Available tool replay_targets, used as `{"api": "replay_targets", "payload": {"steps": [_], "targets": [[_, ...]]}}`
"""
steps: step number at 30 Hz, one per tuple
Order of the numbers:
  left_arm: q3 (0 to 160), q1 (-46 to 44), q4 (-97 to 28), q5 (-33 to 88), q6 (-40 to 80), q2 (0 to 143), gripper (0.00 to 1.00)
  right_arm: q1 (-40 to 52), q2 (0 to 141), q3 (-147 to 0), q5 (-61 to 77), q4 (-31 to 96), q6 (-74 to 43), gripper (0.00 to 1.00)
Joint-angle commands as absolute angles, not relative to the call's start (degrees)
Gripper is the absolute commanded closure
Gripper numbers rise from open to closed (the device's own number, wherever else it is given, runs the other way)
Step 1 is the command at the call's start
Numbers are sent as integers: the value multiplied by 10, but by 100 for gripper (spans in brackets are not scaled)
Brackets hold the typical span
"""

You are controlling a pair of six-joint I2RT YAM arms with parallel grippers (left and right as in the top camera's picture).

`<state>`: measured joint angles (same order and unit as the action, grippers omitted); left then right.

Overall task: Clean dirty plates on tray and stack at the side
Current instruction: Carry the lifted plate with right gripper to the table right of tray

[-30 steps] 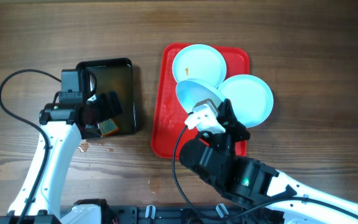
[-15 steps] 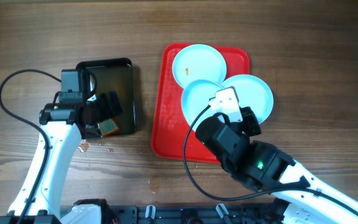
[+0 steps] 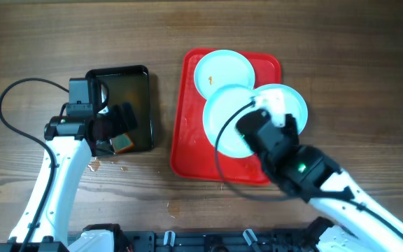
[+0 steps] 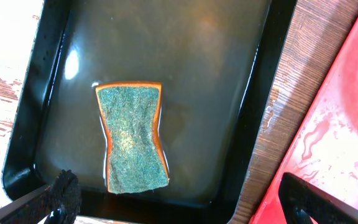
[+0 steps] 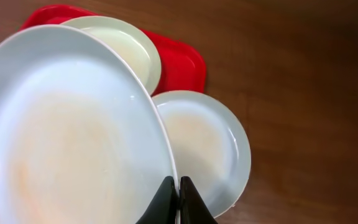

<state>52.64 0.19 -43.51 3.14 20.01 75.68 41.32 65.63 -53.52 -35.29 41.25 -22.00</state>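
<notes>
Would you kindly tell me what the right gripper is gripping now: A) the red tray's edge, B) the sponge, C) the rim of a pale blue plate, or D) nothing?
C: the right wrist view shows the right gripper pinched shut on the rim of the plate, while the sponge lies in the black tray.
</notes>
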Motion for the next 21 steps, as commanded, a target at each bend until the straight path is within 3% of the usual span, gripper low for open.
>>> {"api": "replay_targets", "payload": {"steps": [1,6,11,18,21], "targets": [[530,6,-436,41,197,751,0,270,637,-549,-136,413,-279,96],[530,6,-436,41,197,751,0,-18,645,-548,78,426,-278,96],[530,6,-436,41,197,751,0,-244,710,-548,95,403,-274,96],[530,6,-436,41,197,751,0,-346,863,-548,56,330,-326,96],[530,6,-436,41,197,751,0,-347,889,-548,108,277,-262,73]]}}
